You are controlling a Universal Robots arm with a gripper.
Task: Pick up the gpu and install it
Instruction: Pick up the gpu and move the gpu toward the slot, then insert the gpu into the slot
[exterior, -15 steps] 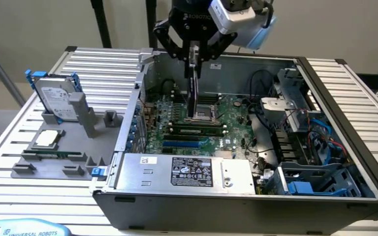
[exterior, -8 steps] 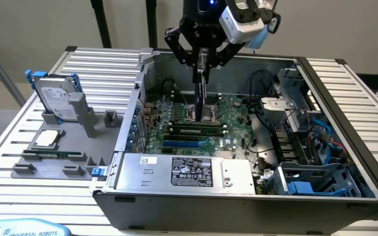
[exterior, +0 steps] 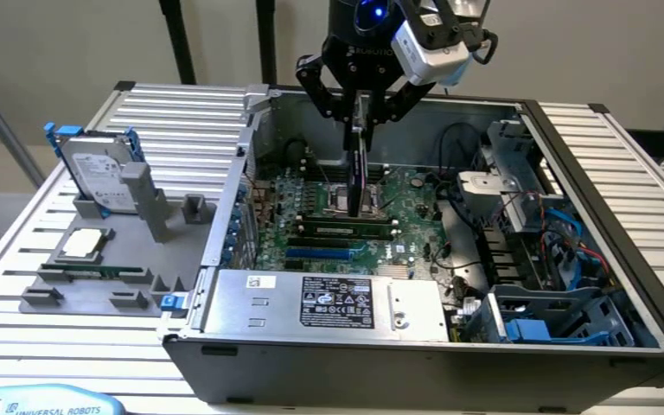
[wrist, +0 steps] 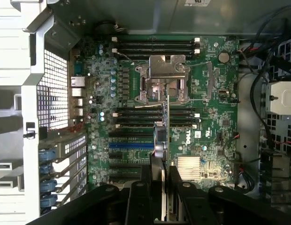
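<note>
Claw (exterior: 362,108) of mine is clamped on the thin flat dark gpu card (exterior: 359,173), which hangs straight down from it, long axis upright, lower end near the green motherboard (exterior: 413,203) inside the open grey metal computer case (exterior: 424,367). Its plane appears to cross the long blue slot (exterior: 326,253), not match it.

An open computer case (exterior: 424,372) lies on a slatted table (exterior: 9,251). Inside, a green motherboard (wrist: 216,126) carries a metal CPU socket (wrist: 163,77), dark memory slots (wrist: 155,44), a blue slot (wrist: 130,146) and a finned heatsink (wrist: 188,166). A silver power supply (exterior: 332,303) sits at the case's near edge. On the exterior view's left, a hard drive (exterior: 99,169) stands upright in a grey holder (exterior: 90,294), with a processor (exterior: 82,244) lying flat near it.
</note>
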